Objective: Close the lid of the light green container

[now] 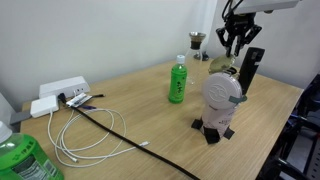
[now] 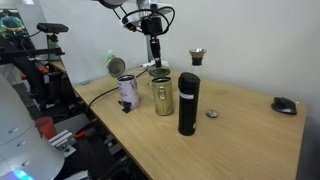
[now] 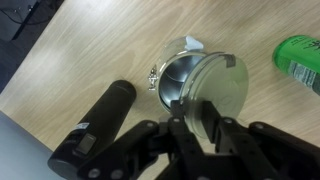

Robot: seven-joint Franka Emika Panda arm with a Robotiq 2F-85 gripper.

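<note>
No text can be read; the label on the green bottle (image 1: pixel 177 82) is too small to make out.

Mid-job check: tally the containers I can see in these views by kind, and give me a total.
Green bottles: 2 (slim one, big translucent one)
Black flask: 1
Light green container, lid open: 1
Pale pink jar: 1
Glass coffee carafe: 1
Total: 6
</note>
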